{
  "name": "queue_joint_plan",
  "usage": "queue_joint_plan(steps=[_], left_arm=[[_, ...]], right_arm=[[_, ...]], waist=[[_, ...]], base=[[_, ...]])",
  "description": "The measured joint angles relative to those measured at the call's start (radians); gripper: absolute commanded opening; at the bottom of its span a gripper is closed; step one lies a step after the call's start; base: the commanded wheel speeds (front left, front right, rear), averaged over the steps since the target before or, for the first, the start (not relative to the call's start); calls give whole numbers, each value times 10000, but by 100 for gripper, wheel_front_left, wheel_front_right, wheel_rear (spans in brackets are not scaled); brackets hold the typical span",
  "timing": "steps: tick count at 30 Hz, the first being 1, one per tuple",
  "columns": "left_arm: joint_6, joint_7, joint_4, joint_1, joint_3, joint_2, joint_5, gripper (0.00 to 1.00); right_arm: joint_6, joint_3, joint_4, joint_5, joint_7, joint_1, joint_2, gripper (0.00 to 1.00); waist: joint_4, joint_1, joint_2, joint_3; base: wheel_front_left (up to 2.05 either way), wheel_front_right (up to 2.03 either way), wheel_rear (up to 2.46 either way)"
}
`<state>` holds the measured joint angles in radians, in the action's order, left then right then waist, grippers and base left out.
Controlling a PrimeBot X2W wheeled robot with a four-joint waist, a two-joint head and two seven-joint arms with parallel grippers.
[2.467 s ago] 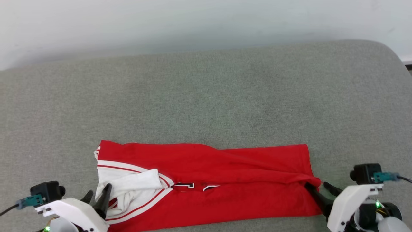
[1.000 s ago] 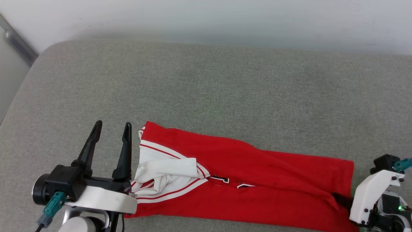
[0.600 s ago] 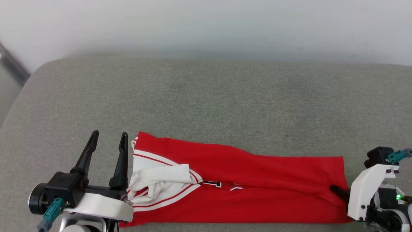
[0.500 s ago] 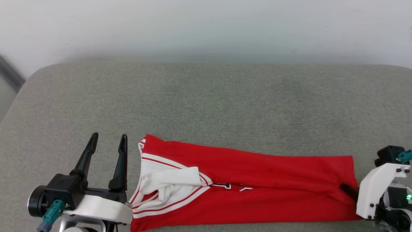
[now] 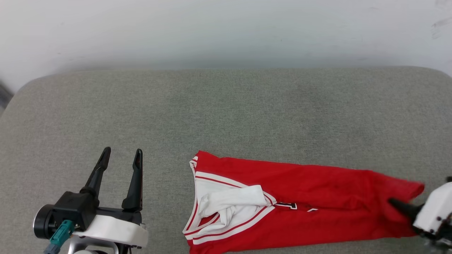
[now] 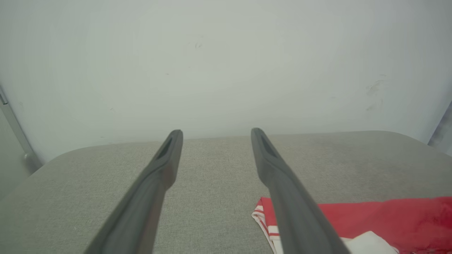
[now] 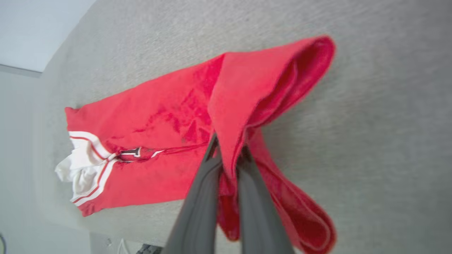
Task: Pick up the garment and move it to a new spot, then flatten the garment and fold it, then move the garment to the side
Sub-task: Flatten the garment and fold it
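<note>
The red sports-jersey garment with white sleeves and striped trim (image 5: 310, 197) lies on the grey fabric-covered pad (image 5: 226, 113) as a long band already folded lengthwise. In the head view it runs from 6 o'clock out towards 4 o'clock, with the collar and bunched white sleeve at the 6 o'clock end. At the 4 o'clock end the right gripper (image 5: 393, 202) is clenched on the hem. The right wrist view shows its fingers pinching a raised flap of red cloth (image 7: 159, 116) clear of the pad. The left gripper (image 5: 123, 151) hangs released at 8 o'clock, well apart from the collar and holding nothing.

The step in hand looks like the crosswise fold, though it may be the shift to the side; the edge-on view leaves that unsettled. Folding next calls for carrying the hem towards 9 o'clock and laying it square over the collar end.
</note>
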<state>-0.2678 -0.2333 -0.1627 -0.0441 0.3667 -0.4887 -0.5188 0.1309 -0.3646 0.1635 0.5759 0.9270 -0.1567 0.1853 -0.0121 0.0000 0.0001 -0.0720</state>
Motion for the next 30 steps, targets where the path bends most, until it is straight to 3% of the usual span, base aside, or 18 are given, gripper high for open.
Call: queue_joint_plan(steps=[4, 9, 12, 15, 21, 29, 30], left_arm=[[38, -13, 42, -14, 102, 50, 29, 100], [134, -36, 130, -125, 184, 142, 29, 100], [219, -36, 159, -276, 280, 186, 42, 100], [297, -36, 213, -401, 378, 242, 56, 100], [454, -90, 366, -775, 470, 382, 59, 100], [658, -184, 627, -1190, 470, 677, 75, 100], [677, -217, 669, -1246, 466, 727, 92, 100]], right_arm=[[0, -265, -159, 1739, 1438, -107, -1057, 0], [0, -397, 136, 3835, 2667, -295, -1294, 0], [0, 199, 754, 5453, 2729, -411, -1302, 0], [0, 1135, 1225, 6715, 2416, -587, -1331, 0], [0, 3166, 1743, 7891, 1227, -1110, -1337, 0], [0, 5290, 2412, 8138, -514, -2068, -1338, 0], [0, 5465, 2579, 7994, -715, -2178, -1340, 4]], waist=[[81, 0, 0, 10], [326, 0, 0, -6], [543, 0, 0, -57], [782, 0, 0, -134], [1261, 0, 0, -430], [1743, 1, 0, -1054], [1787, 0, 0, -1125]], base=[[0, 0, 0], [0, 0, 0], [0, 0, 0], [0, 0, 0], [0, 0, 0], [0, 0, 0], [0, 0, 0]])
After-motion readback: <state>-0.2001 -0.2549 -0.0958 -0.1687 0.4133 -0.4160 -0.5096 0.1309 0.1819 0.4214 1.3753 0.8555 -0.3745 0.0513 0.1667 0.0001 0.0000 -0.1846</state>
